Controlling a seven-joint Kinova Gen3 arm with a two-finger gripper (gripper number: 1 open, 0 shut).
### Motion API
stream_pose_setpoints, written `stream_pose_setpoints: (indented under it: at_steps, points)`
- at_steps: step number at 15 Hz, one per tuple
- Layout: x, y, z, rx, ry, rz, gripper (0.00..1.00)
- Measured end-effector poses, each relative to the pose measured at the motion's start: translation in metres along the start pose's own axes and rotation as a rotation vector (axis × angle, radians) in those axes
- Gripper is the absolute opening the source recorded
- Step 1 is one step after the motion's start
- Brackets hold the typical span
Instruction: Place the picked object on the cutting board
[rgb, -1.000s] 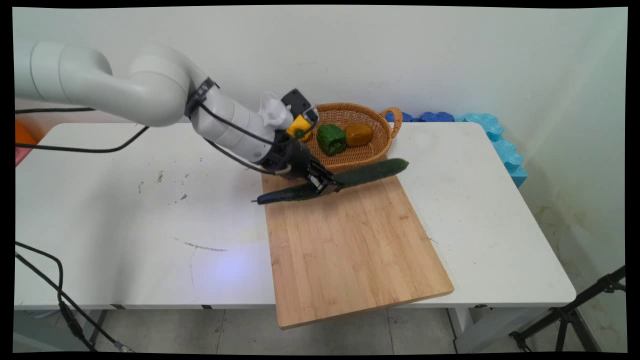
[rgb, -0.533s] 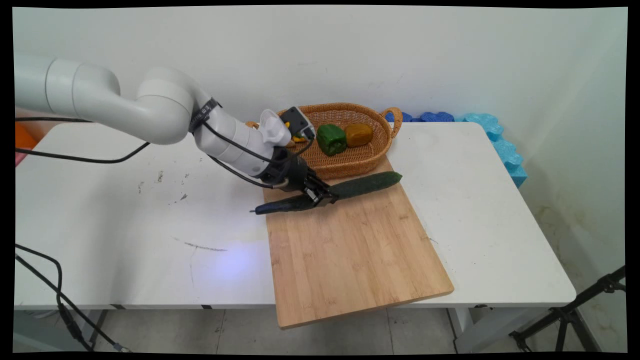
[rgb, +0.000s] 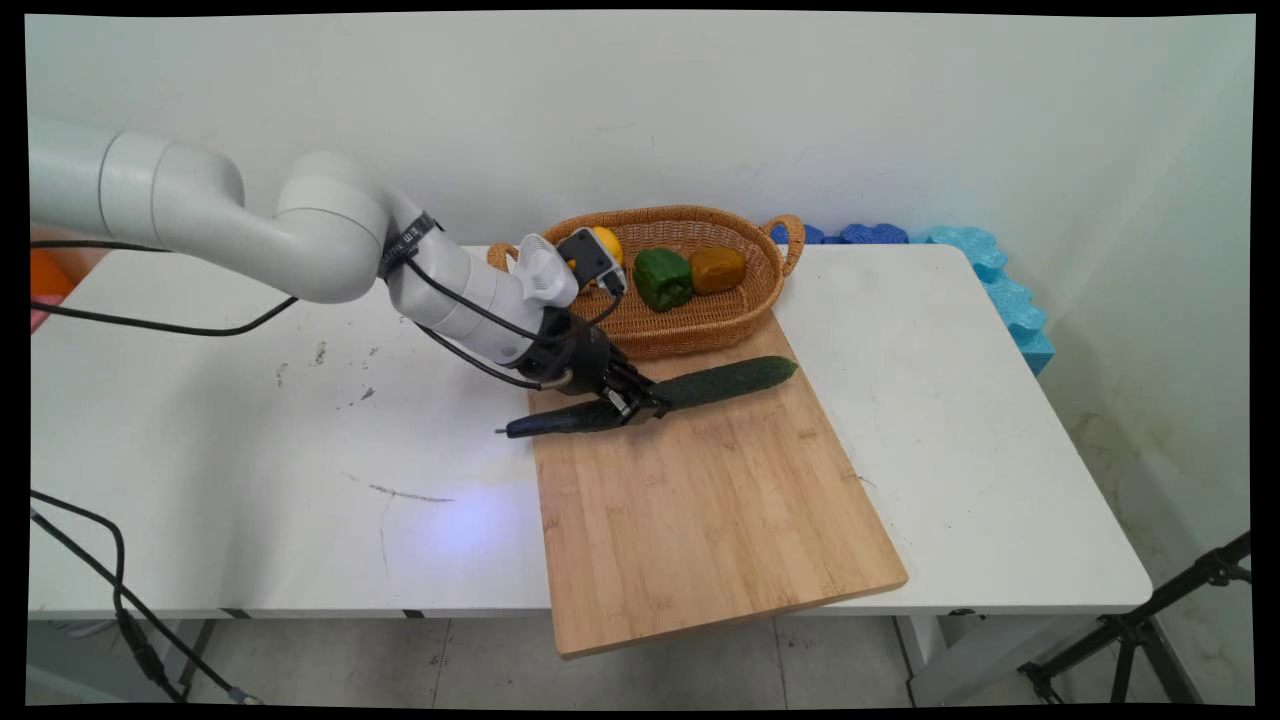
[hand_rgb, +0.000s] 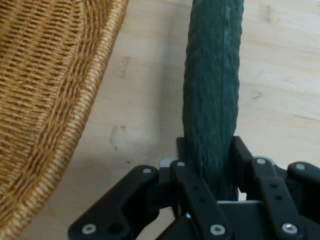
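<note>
A long dark green cucumber (rgb: 720, 381) lies across the far end of a bamboo cutting board (rgb: 700, 500), its left tip sticking out over the white table. My black gripper (rgb: 632, 403) is shut on the cucumber a little left of its middle. In the hand view the cucumber (hand_rgb: 212, 95) runs up from between my fingers (hand_rgb: 186, 167), with the board's pale wood beneath it. The cucumber looks to be down on the board or just above it; I cannot tell which.
Just behind the board stands a wicker basket (rgb: 690, 325) holding a green pepper (rgb: 662, 278), a brownish-orange pepper (rgb: 717, 268) and a yellow one (rgb: 606, 243) partly behind my wrist. The basket's woven wall (hand_rgb: 45, 100) fills the hand view's left. Blue foam (rgb: 990, 270) lines the table's far right edge.
My gripper has come down and slightly left with the cucumber, from held tilted above the board's far end to level at the board's surface.
</note>
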Motion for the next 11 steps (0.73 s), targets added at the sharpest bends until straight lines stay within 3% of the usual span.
stream_pose_setpoints:
  at_steps: [5,6,11]
  points:
    - [-0.0016,-0.0003,0.0024,0.003,-0.003,0.003,0.0]
    - [-0.002,-0.0011,0.003,0.003,-0.002,0.003,1.0]
    - [-0.003,-0.0028,0.0037,0.003,0.0,0.008,1.0]
